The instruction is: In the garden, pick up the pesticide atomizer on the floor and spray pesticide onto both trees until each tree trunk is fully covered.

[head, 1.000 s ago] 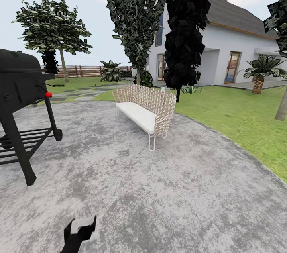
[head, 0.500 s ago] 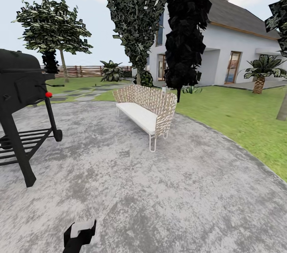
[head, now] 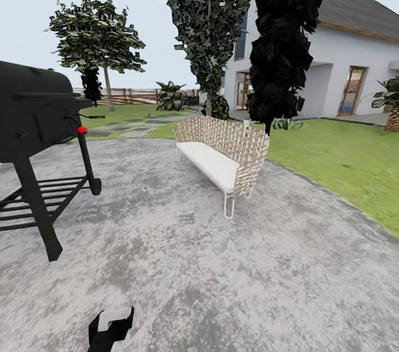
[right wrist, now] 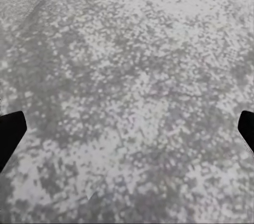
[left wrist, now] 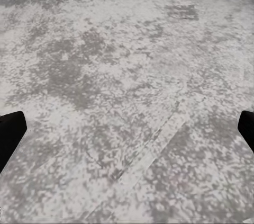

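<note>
We are standing on the grey gravel circle [head: 221, 263], looking across it toward the garden, and the step in hand is the search: we are judging that the pesticide atomizer has not yet been found, since none of our views is catching the small black bottle. Its place is unknown to us from here; the task puts it on the floor, and we are expecting it somewhere out on the lawn [head: 343, 158].

At near left a black barbecue grill [head: 39, 119] is standing on the gravel. In the middle, a wicker bench [head: 221, 147] with a white seat cushion is sitting near the gravel's far edge. Behind it a tall dark-green tree [head: 210, 19] and a near-black tree [head: 285, 36] are rising in front of the white house [head: 343, 64]. A smaller leafy tree [head: 97, 36] is standing far left before the wooden fence [head: 133, 96].

The left gripper [left wrist: 127, 134] is hanging over bare gravel with its dark fingers [left wrist: 10, 131] spread wide at the frame's edges, holding nothing. The right gripper [right wrist: 127, 134] is doing the same, fingers [right wrist: 10, 128] wide apart above gravel. At the head view's near edge a black-and-white part of the left arm [head: 111, 327] is showing.

Next we are needing to turn or drive off the gravel toward the grass, scanning the ground for the bottle, keeping clear of the grill and bench.
</note>
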Motion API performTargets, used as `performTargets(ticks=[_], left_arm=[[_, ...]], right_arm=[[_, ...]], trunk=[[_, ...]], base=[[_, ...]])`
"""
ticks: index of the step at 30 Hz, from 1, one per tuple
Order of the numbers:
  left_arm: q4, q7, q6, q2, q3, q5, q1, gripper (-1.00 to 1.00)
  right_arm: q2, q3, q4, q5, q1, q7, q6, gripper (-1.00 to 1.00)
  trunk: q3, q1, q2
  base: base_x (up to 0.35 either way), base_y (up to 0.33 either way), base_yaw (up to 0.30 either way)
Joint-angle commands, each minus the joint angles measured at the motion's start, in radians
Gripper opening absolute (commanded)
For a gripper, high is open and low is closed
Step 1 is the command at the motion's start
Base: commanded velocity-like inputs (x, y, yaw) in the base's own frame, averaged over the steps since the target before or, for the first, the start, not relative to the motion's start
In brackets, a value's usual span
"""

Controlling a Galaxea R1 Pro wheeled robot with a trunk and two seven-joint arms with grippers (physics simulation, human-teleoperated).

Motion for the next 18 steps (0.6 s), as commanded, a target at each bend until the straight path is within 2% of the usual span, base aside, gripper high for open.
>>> performTargets(ticks=[1,18], left_arm=[[0.000,0.000,0.000,0.000,0.000,0.000,0.000,1.00],[0.000,0.000,0.000,0.000,0.001,0.000,0.000,1.00]], right_arm=[[0.000,0.000,0.000,0.000,0.000,0.000,0.000,1.00],[0.001,0.000,0.000,0.000,0.000,0.001,0.000,1.00]], trunk=[[-0.001,0.000,0.000],[-0.019,0.000,0.000]], base=[[0.337,0.000,0.203],[0.337,0.000,0.198]])
